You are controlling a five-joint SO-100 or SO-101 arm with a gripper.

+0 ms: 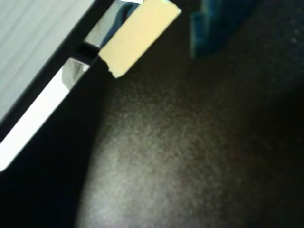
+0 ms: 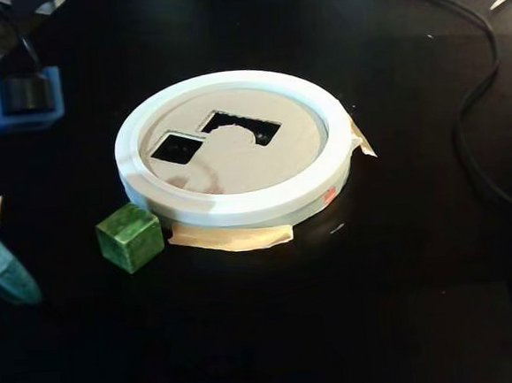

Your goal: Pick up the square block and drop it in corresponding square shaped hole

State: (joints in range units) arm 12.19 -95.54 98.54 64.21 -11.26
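Note:
In the fixed view the square block (image 2: 131, 239), a small glossy green cube, rests on the black table against the front left of the round board's white rim (image 2: 239, 206). The square shaped hole (image 2: 177, 147) is a small dark cutout on the left of the tan board face. A teal finger (image 2: 0, 269) of my gripper pokes in at the left edge, left of the cube and apart from it; its jaws are cut off. The wrist view shows neither cube nor board, only a blurred blue part (image 1: 216, 23) at the top.
A larger cutout with a curved notch (image 2: 240, 126) lies right of the square hole. Tan tape (image 2: 233, 238) holds the board down. A blue arm part (image 2: 18, 95) stands far left, and a black cable (image 2: 474, 139) runs along the right. The wrist view shows a tape piece (image 1: 137, 35) near the table's edge.

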